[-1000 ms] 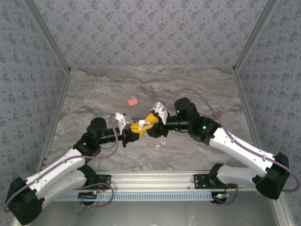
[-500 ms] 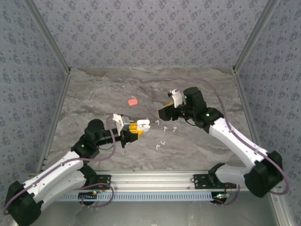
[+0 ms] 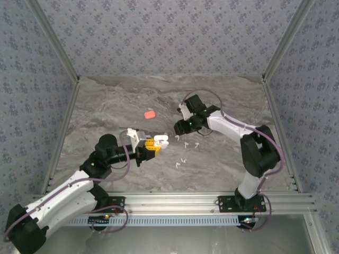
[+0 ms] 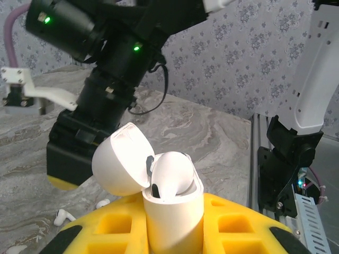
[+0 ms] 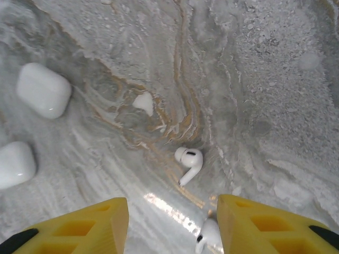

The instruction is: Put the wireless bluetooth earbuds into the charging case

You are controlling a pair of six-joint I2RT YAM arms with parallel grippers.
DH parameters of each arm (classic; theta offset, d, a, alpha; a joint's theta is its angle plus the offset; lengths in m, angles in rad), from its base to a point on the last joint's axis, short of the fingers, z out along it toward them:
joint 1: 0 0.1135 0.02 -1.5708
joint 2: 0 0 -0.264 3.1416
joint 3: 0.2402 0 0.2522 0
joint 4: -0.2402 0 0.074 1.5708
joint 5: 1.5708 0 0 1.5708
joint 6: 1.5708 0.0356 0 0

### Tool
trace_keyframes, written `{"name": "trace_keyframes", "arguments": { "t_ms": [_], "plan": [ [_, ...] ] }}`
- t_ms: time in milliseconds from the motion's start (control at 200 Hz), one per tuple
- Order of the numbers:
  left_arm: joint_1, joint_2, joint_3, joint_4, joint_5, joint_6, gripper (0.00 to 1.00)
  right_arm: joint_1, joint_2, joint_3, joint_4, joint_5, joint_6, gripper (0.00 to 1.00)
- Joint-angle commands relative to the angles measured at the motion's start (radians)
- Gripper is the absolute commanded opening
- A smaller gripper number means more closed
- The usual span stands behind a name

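My left gripper [image 3: 153, 145] is shut on a white charging case [image 4: 172, 214], held upright with its lid [image 4: 121, 164] flipped open. One white earbud [image 4: 172, 172] sits in the case, its rounded top above the rim. My right gripper [image 3: 180, 126] hangs open just over the marble with nothing between its yellow fingers [image 5: 79, 227]. A white earbud [image 5: 189, 161] lies ahead of the gap, and another earbud [image 5: 209, 236] lies beside the right finger. Several more white earbuds [image 3: 184, 160] are scattered on the table right of the case. No coral earbud is in view.
A coral rounded case [image 3: 150, 114] lies on the marble table [image 3: 106, 106] behind the left gripper. Two white rounded case-like shapes [image 5: 43, 90] sit at the left of the right wrist view. Patterned walls enclose the table on three sides.
The right gripper has pulled back from the left gripper's case, swung right, then folded down over the loose earbuds. The left gripper held still with the case.
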Motion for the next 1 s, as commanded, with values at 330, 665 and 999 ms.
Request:
{"name": "trace_keyframes", "arguments": {
  "t_ms": [330,665,999],
  "plan": [
    [-0.002,-0.021,0.012,-0.003,-0.006,0.016,0.0,0.016,0.199,0.11,-0.03,0.024,-0.056,0.43],
    [-0.001,-0.027,0.015,-0.011,-0.009,0.018,0.0,0.03,0.244,0.112,-0.034,0.006,-0.053,0.37],
    [-0.002,-0.028,0.015,-0.014,-0.011,0.017,0.0,0.035,0.258,0.105,-0.042,-0.001,-0.059,0.27]
  ]
}}
